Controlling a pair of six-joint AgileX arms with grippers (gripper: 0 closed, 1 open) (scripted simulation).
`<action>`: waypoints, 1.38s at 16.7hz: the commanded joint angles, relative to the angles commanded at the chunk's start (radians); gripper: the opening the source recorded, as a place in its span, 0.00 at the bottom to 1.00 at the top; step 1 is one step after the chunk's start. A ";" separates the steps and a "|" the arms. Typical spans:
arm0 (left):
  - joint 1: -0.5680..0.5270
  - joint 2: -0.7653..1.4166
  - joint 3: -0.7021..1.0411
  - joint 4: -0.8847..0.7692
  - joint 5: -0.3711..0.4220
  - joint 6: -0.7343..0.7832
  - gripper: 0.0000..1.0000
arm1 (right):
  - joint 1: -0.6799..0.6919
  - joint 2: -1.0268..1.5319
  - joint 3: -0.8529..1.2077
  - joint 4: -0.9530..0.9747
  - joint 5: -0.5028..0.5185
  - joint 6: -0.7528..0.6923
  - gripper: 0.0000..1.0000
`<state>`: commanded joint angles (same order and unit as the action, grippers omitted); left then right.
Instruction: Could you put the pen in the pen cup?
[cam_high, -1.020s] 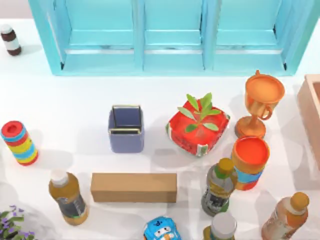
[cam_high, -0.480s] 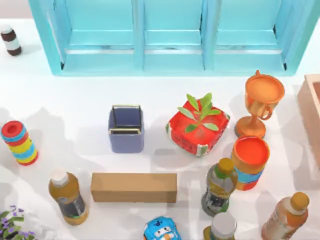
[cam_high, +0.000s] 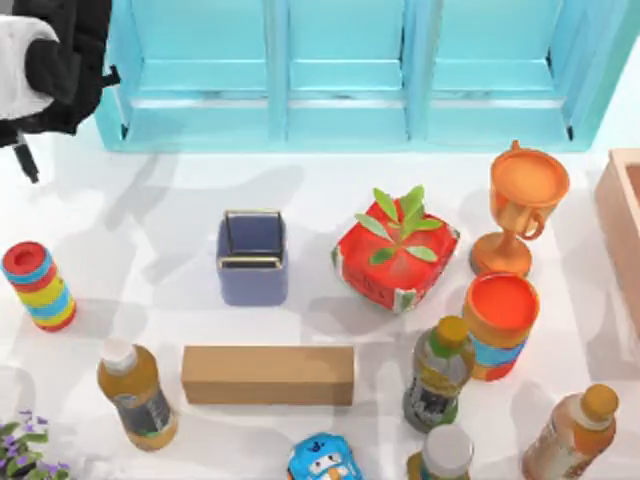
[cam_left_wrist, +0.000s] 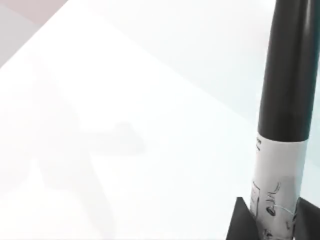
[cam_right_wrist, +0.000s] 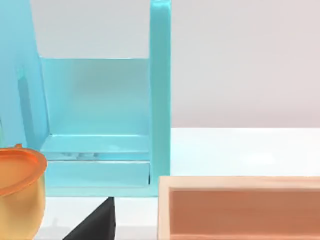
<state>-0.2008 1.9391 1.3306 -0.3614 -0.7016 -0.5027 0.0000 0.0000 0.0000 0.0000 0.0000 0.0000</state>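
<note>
Up at the table's far left corner, the left gripper (cam_high: 25, 150) is hanging above the white table (cam_high: 150, 220), fingers (cam_left_wrist: 240, 222) clamped on the pen (cam_left_wrist: 287, 90), which is pointing down from it. Pen cup (cam_high: 252, 258) is standing well apart, near the middle, beside the red plant pot (cam_high: 396, 255). Right gripper (cam_right_wrist: 95, 225): finger state unclear.

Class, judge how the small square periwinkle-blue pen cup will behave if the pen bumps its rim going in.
Probably slides rather than tips: the small square periwinkle-blue pen cup sits on a broad flat base. Likely light: thin-walled, hollow. The left claw grips the thin black pen over the table at its far-left corner; the right claw idles near the orange goblet.
</note>
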 joint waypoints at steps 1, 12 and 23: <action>-0.083 0.001 -0.019 0.062 -0.104 0.001 0.00 | 0.000 0.000 0.000 0.000 0.000 0.000 1.00; -0.747 0.002 -0.138 0.571 -0.922 -0.011 0.00 | 0.000 0.000 0.000 0.000 0.000 0.000 1.00; -0.767 0.040 -0.126 0.625 -0.895 -0.033 0.00 | 0.000 0.000 0.000 0.000 0.000 0.000 1.00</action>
<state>-0.9676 1.9787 1.2045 0.2639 -1.5967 -0.5355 0.0000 0.0000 0.0000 0.0000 0.0000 0.0000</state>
